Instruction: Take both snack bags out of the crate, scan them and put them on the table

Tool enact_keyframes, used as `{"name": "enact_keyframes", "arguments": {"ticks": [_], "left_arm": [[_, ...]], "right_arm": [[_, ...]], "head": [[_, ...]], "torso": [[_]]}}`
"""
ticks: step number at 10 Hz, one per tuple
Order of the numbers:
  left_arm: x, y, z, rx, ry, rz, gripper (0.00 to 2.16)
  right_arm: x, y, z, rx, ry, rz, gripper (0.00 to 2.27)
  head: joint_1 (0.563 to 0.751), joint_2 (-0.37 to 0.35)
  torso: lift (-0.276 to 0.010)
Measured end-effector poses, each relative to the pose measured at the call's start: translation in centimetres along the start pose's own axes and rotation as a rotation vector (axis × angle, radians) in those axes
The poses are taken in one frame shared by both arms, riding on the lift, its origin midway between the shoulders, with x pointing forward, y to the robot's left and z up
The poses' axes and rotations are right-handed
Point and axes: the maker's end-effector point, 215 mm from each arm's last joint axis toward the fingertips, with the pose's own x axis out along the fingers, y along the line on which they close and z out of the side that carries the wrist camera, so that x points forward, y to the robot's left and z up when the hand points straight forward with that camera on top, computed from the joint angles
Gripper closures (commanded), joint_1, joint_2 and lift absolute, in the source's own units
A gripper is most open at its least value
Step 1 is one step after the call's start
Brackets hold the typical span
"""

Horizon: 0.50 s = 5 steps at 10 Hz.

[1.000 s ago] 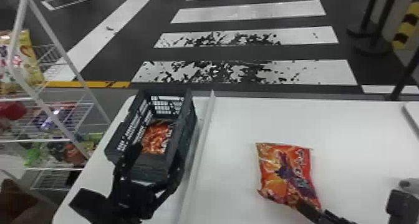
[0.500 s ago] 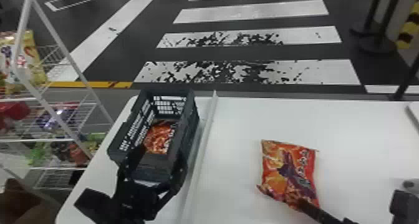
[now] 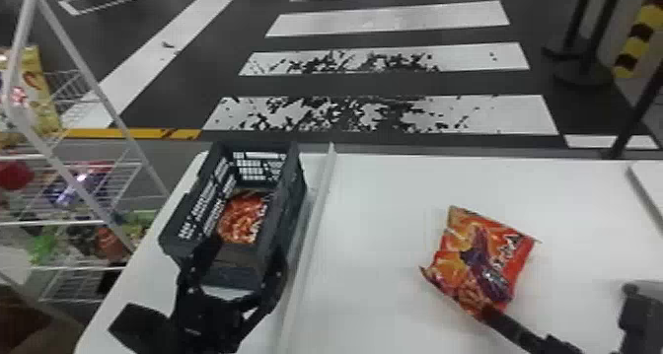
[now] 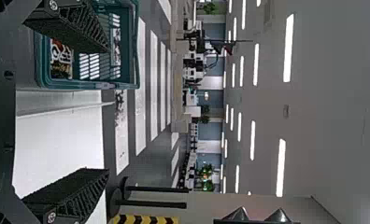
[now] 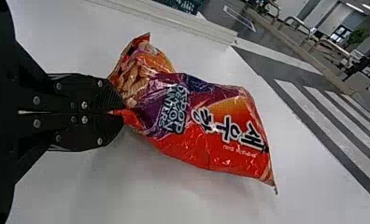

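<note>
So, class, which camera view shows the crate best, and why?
The head view: it shows the crate nearly whole, a snack bag inside. The left wrist view has it partly behind a finger; the right wrist view, a small piece at the edge.

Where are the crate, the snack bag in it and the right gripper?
Crate (image 3: 293, 200): head view, outside of its right wall.
Crated bag (image 3: 242, 219): head view, middle of its visible part.
Right gripper (image 5: 120, 112): right wrist view, midway between its fingertips.
</note>
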Motion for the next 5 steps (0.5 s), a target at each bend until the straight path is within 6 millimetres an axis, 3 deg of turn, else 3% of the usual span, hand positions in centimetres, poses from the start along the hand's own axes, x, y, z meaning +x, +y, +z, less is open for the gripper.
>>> {"name": "enact_keyframes", "arguments": {"ticks": [5], "left_arm": [[0.2, 0.2, 0.2, -0.003, -0.004, -0.003, 0.09]], "right_arm": [[-1.3, -1.7, 8.6, -0.264, -0.195, -0.179, 2.26]], "head": [[0.695, 0.102]], "torso": [[-0.092]]}}
